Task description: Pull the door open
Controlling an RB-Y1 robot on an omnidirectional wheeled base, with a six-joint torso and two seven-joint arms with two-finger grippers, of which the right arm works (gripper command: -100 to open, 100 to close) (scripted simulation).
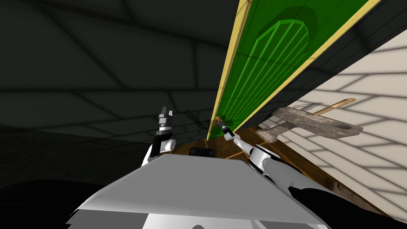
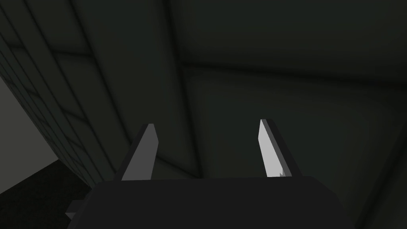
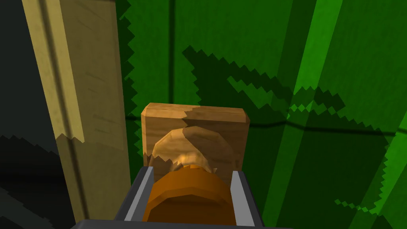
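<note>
Right pincer (image 3: 192, 175) grips the orange door knob (image 3: 187, 198), one finger pressed on each side. The knob lies straight ahead of it, its stem running on into a wooden plate (image 3: 194, 123) on the green door (image 1: 270, 51). In the head view this grip sits just right of centre, beside the yellow frame (image 1: 228, 63). Left pincer (image 2: 206, 149), left of centre, hangs open and well apart. The pull likely runs straight back along the stem.

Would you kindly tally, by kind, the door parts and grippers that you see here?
Green door: 1
Yellowish door frame: 1
Orange knob: 1
Wooden backplate: 1
Grippers: 2 (left gripper open, right gripper shut on the knob)
Total: 6
</note>
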